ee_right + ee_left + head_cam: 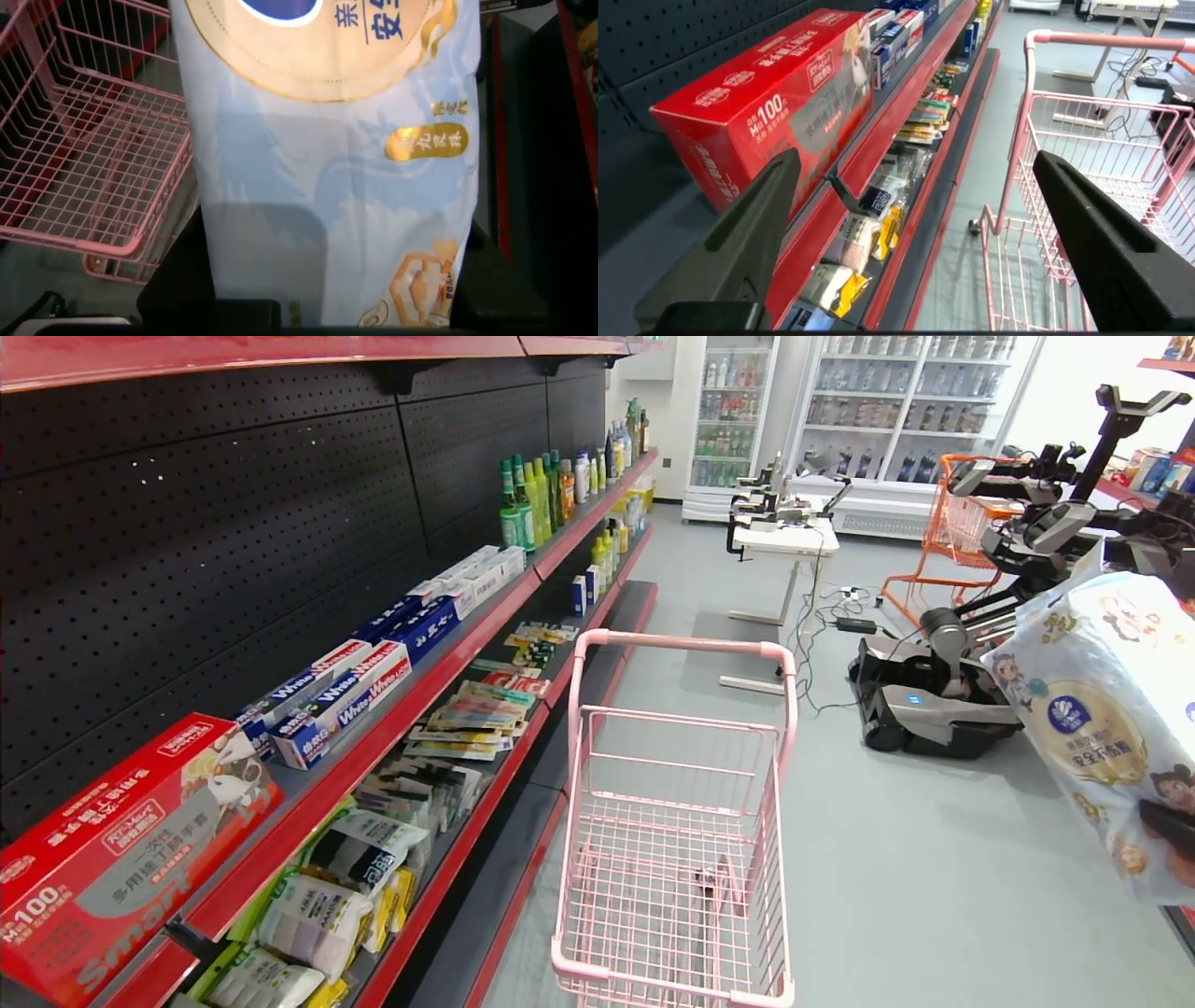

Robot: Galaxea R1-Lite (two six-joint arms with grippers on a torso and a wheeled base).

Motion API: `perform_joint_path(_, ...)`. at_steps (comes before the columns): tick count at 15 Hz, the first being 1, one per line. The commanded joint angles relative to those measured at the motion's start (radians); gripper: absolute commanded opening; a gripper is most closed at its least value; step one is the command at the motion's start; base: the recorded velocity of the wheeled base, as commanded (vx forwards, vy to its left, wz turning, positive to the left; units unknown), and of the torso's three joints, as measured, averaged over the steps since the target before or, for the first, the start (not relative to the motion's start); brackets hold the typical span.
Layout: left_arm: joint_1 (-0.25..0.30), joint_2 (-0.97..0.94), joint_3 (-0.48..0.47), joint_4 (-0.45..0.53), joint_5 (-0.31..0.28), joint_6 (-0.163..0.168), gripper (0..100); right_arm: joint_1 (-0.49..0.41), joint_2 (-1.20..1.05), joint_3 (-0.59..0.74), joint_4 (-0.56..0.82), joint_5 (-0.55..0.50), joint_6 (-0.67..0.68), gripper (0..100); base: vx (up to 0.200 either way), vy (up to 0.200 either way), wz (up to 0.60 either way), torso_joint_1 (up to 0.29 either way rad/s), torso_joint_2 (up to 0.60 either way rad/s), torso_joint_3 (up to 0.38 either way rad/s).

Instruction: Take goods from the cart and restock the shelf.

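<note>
Smooth grey floor (pixel 934 859) stretches ahead of the left gripper (pixel 917 163). Far ahead of it, brightly lit glass-door coolers (pixel 896 411) line the end wall. A white desk (pixel 784 537) stands just before them, with cables (pixel 817 616) trailing beneath.

Tissue pack (pixel 1097 709) cut off at head view's right edge, red box (pixel 131 859) cropped lower left, far bottles (pixel 726 420) indistinct.

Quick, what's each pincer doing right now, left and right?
Left pincer: open, nothing in it.
Right pincer: closed on the pale blue pack.
</note>
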Motion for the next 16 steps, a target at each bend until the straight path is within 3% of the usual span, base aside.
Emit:
perform_joint_path(1,0.000,0.002,0.000,0.000,0.000,0.002,100,0.000,0.007,-0.001,-0.001,-0.001,-0.001,0,0.000,0.000,0.00,0.100,-0.21,-0.105)
perform_joint_path(16,0.000,0.002,0.000,0.000,0.000,0.002,100,0.002,0.036,-0.008,-0.003,-0.001,-0.012,0,0.000,0.000,0.00,0.080,-0.16,-0.084)
